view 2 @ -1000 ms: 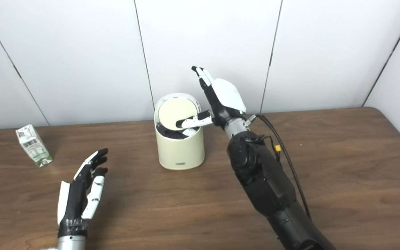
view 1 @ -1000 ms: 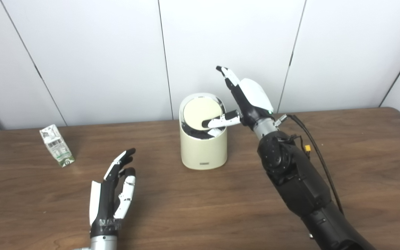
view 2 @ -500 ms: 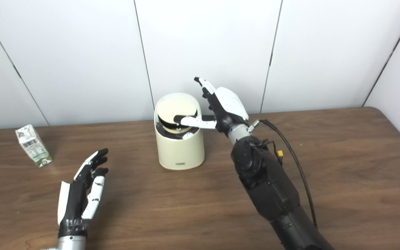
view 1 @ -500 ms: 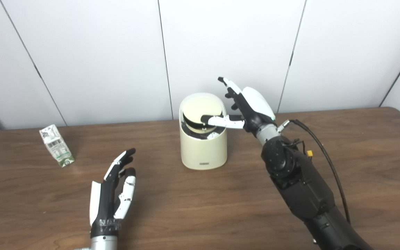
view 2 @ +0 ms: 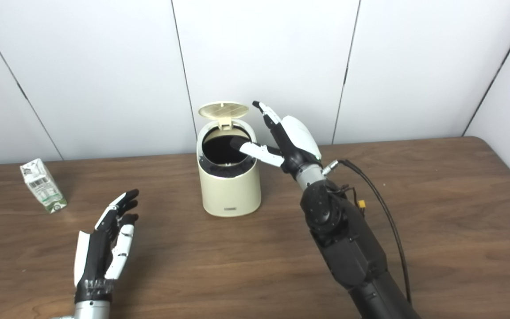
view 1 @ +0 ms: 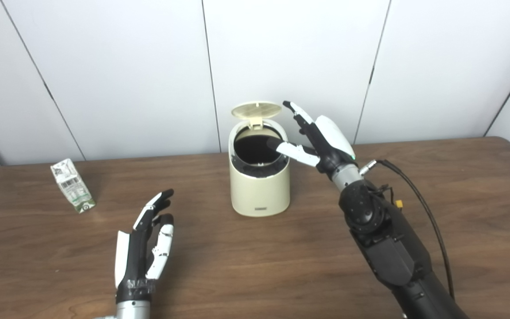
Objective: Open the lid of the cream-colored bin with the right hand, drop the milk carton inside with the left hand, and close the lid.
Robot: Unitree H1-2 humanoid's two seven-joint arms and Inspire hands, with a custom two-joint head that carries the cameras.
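Note:
The cream-colored bin (view 1: pixel 259 190) stands mid-table near the wall. Its round lid (view 1: pixel 256 109) is flipped up at the back, and the dark inside shows. My right hand (view 1: pixel 321 141) is open just right of the bin's rim, the thumb reaching over the opening, the fingers pointing up. The small white-and-green milk carton (view 1: pixel 72 185) stands upright at the far left of the table, untouched. My left hand (view 1: pixel 145 241) is open low over the table's front left, well short of the carton, holding nothing.
The brown wooden table (view 1: pixel 458 186) carries only the bin and the carton. A black cable (view 1: pixel 419 204) runs along my right forearm. White wall panels (view 1: pixel 295 53) stand close behind the bin.
The lid, pressed down and tilted under my right thumb earlier, has sprung up and now stands open. My right hand rose slightly and shifted right. The left hand stayed put.

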